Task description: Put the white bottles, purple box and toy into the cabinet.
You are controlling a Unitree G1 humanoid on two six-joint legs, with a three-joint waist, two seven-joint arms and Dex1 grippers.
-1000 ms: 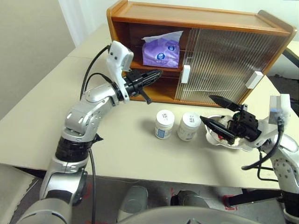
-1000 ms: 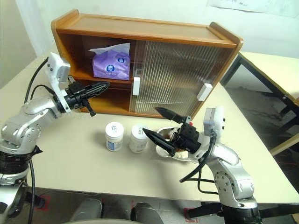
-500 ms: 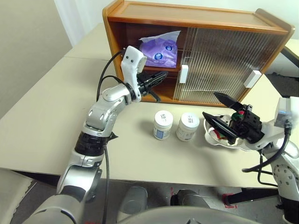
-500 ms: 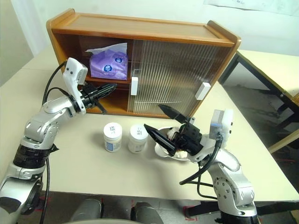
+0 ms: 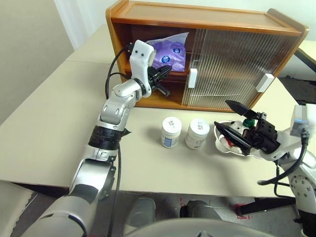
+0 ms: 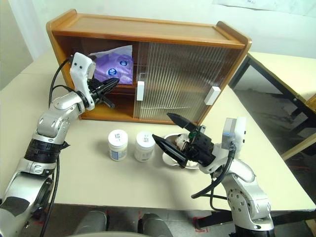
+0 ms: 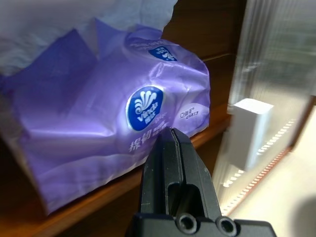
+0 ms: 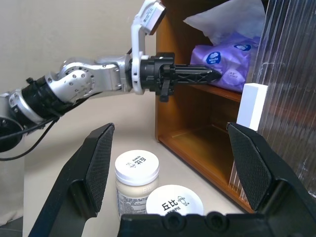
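- The left gripper [image 5: 166, 72] is reaching level into the open side of the cabinet [image 5: 207, 19], its fingers pressed together on nothing and its tip right at the front face of the purple box [image 5: 170, 52], apparently touching it.
- The purple box is sitting on the inner shelf, tissue sticking out of its top; it looks like a soft, light pack that will dent and slide under a push, so a nudge low on its front face is probably better than a pinch.
- The right gripper [image 5: 236, 122] is hovering over the bowl [image 5: 237, 150] with its fingers spread wide and nothing between them.
- The toy [image 5: 243, 131] is lying in that bowl, mostly hidden behind the fingers; being plush, it should squash and weigh little, so a grip across its body seems safest.
- The bottles [image 5: 171, 131] are standing upright side by side on the table [image 5: 49, 123], just beside the bowl and in front of the cabinet.
- They look rigid, smooth and squat, likely a little slippery; taking each across its cap or upper body, square to the sides, appears soundest.
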